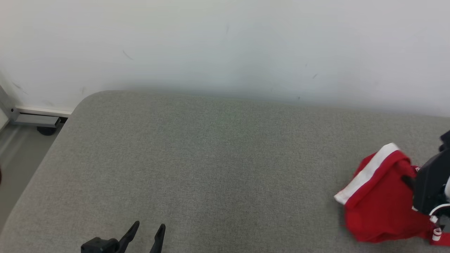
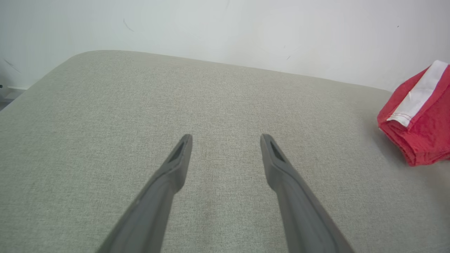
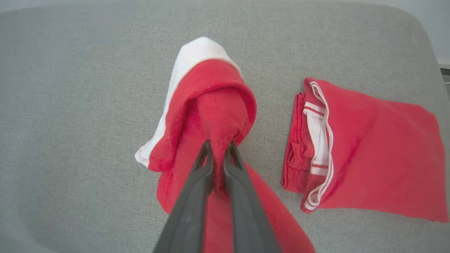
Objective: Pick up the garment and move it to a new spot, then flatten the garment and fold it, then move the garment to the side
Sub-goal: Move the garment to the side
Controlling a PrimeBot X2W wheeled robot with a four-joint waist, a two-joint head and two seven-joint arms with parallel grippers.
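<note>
The red cloth garment with a white band [image 3: 211,95] is looking soft, matt and slightly fuzzy, as is the folded red cloth piece with white piping [image 3: 372,154]. The grey cloth-covered table [image 1: 211,158] is showing a coarse matt weave. The long dark fingers [image 2: 302,211] of the left gripper [image 2: 226,140] are looking like smooth matt plastic.

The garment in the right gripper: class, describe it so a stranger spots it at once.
On the grey cushion are two red garments. The garment is the bunched one, white-banded, pinched in the right gripper; the folded garment lies flat beside it.
</note>
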